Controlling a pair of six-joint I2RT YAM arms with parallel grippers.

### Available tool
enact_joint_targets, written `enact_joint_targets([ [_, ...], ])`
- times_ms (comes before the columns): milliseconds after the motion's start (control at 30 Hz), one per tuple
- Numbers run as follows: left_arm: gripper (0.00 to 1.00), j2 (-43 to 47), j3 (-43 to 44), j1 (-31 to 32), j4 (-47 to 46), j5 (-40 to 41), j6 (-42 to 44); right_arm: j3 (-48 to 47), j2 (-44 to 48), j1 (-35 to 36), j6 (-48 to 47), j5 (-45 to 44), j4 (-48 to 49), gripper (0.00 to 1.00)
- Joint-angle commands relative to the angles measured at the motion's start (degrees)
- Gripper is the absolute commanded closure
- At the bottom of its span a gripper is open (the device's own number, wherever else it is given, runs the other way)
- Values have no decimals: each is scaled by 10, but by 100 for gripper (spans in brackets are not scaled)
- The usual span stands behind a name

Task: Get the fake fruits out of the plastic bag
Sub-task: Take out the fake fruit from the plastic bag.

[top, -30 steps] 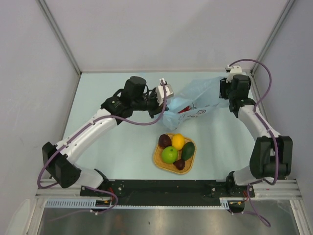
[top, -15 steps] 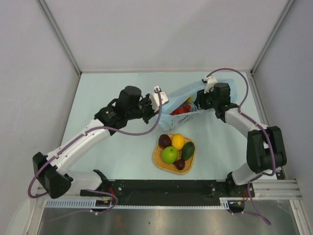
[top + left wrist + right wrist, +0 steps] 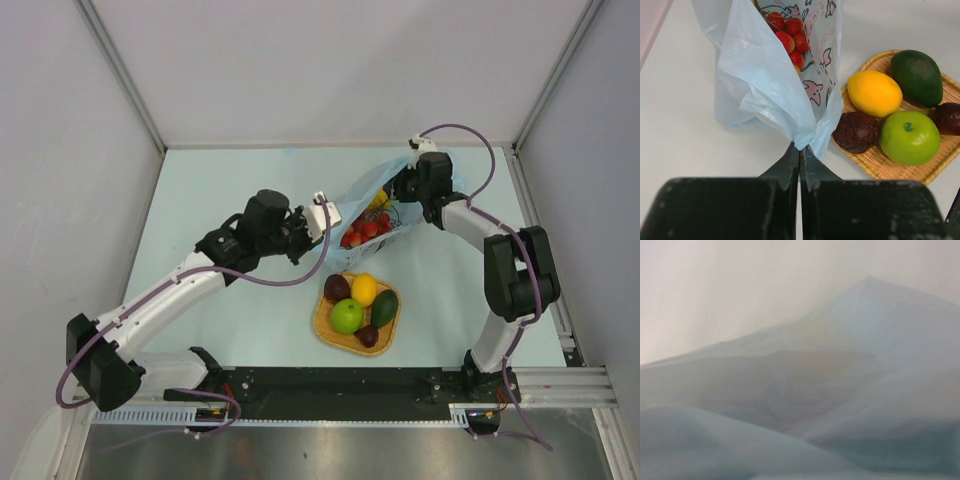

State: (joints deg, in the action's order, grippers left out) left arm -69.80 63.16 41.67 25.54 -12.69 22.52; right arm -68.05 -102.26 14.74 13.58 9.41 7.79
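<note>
My left end effector (image 3: 799, 152) is pressed together on a fold of the plastic bag (image 3: 765, 75), pinching the thin pale blue film at its lowest corner so that the bag hangs up and away from my fingers. Through the open side I see the red berries (image 3: 790, 35) bunched inside, against the printed wall of the bag. From above, the bag stretches slantwise over the table (image 3: 220, 190) between my two arms, with the berries near its lower end and a yellow fruit (image 3: 381, 201) higher up inside it. My right end effector (image 3: 398, 192) is at the bag's far upper end, buried in the plastic. My right wrist camera shows nothing but blurred, milky film filling the view, so I cannot tell whether those jaws are spread or gripping anything. Just beside the bag, on the near side, sits the woven tray (image 3: 875, 165). It holds the lemon (image 3: 874, 93), the green apple (image 3: 910, 137), the avocado (image 3: 917, 77) and two dark plums (image 3: 856, 132), all out of the bag and packed close together. The bag's hanging corner is held up clear of the tray.
</note>
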Motion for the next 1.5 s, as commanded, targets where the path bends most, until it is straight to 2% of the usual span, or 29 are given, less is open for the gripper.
enact_joint_targets([
  [0, 100, -10, 5, -1, -13, -27, -5, -47, -16, 0, 38, -20, 27, 58],
  [67, 100, -14, 9, 0, -14, -31, -10, -52, -25, 0, 40, -3, 30, 65],
  [200, 100, -15, 15, 0, -17, -42, -18, -65, -49, 13, 29, -32, 8, 68],
  [533, 100, -9, 12, 0, -13, -56, -23, -105, -115, 25, 27, -111, 1, 39],
  [667, 100, -10, 7, 0, -8, -56, -27, -135, -155, 31, 20, -126, -13, 32],
  [800, 100, -16, 12, 1, -8, -59, -30, -162, -190, 29, 21, -120, -34, 32],
  [900, 100, -21, 12, 1, -10, -58, -31, -165, -207, 28, 24, -124, -24, 38],
  [933, 100, -21, 13, 0, -11, -57, -32, -168, -210, 28, 17, -128, -21, 46],
  [1000, 99, -23, 13, 1, -13, -54, -32, -169, -212, 27, 7, -134, -12, 55],
  [1033, 100, -24, 13, 1, -13, -52, -31, -169, -210, 24, 0, -129, -9, 64],
  [1133, 100, -27, 11, 1, -18, -51, -30, -169, -185, 14, -15, -100, -7, 73],
  [1233, 100, -34, 10, 1, -30, -51, -34, -165, -141, 2, -15, -53, -8, 78],
  [1467, 100, -51, 30, -1, -63, -37, -56, -145, -48, -10, -37, -30, -32, 83],
])
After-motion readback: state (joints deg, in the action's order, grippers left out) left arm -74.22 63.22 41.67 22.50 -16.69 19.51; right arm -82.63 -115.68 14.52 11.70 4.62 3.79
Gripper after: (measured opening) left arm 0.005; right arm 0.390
